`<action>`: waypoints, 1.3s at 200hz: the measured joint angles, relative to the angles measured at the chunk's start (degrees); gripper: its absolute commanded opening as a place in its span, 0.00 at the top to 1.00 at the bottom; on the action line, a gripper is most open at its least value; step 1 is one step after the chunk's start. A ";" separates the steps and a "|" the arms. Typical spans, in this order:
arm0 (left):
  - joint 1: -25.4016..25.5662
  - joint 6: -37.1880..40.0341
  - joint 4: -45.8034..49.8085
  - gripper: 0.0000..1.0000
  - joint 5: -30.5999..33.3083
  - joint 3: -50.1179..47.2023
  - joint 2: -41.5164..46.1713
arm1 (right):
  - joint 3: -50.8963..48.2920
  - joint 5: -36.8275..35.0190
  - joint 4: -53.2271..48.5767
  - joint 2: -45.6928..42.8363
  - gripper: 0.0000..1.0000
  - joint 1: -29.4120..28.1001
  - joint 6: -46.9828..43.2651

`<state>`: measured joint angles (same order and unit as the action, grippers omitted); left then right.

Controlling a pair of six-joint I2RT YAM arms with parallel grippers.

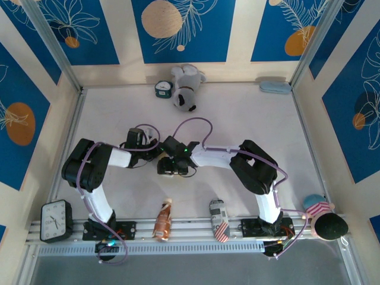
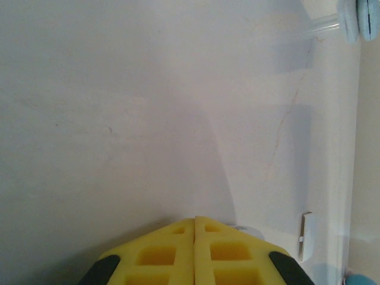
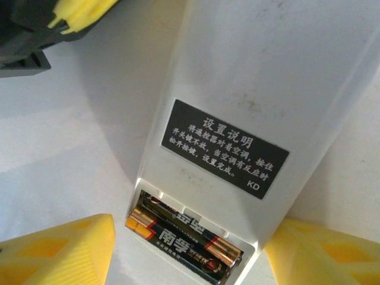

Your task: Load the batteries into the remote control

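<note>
The remote control [image 3: 237, 89] lies back-up on the desk [image 2: 119, 119], with both batteries [image 3: 184, 240] seated in its open bay. The right end effector [image 3: 193, 252] straddles it, fingers parted and apparently clear of it. The left end effector [image 2: 194, 222] is closed and empty. The remote is probably light, rigid, slick plastic, best gripped across the long edges, away from the bay.

The table [image 1: 249, 124] is just a plain pale white top. At the far edge around the middle there's a little teal clock [image 1: 162, 89] right beside a grey plush dog [image 1: 187, 89], with a light blue case [image 1: 275, 87] in the far right corner. Along the near edge, left to right: black alarm clock [image 1: 56, 219], orange bottle [image 1: 162, 221], striped can [image 1: 218, 221], doll [image 1: 323, 218]. The remote [image 3: 249, 77] lies back-up, batteries [image 3: 184, 237] in its open compartment. A small white cover piece [image 2: 307, 236] lies on bare tabletop.
</note>
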<state>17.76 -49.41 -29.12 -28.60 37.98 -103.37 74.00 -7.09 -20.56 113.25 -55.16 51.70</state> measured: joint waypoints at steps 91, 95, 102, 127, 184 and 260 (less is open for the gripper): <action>0.04 0.00 0.09 0.93 -0.37 0.00 0.00 | 1.16 0.00 -1.36 0.66 0.31 0.13 1.55; 0.04 -0.02 0.07 0.93 -0.37 0.00 0.00 | 1.16 0.02 -1.36 0.66 0.31 0.15 1.66; 0.04 -0.02 0.09 0.93 -0.37 0.00 0.00 | 1.18 0.04 -1.36 0.66 0.31 0.22 1.92; 0.04 -0.02 0.07 0.93 -0.37 0.00 0.00 | 1.77 0.02 -1.99 1.03 0.31 0.26 2.64; 0.04 -0.02 0.07 0.93 -0.42 0.00 0.00 | 3.72 0.02 -4.35 2.12 0.32 0.39 4.20; 0.07 -0.04 0.04 0.93 -0.59 0.00 0.00 | 4.44 -0.39 -5.70 2.49 0.37 0.42 4.52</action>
<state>17.82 -49.45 -29.08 -29.19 37.98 -103.37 78.43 -7.49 -26.26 115.74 -54.74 56.23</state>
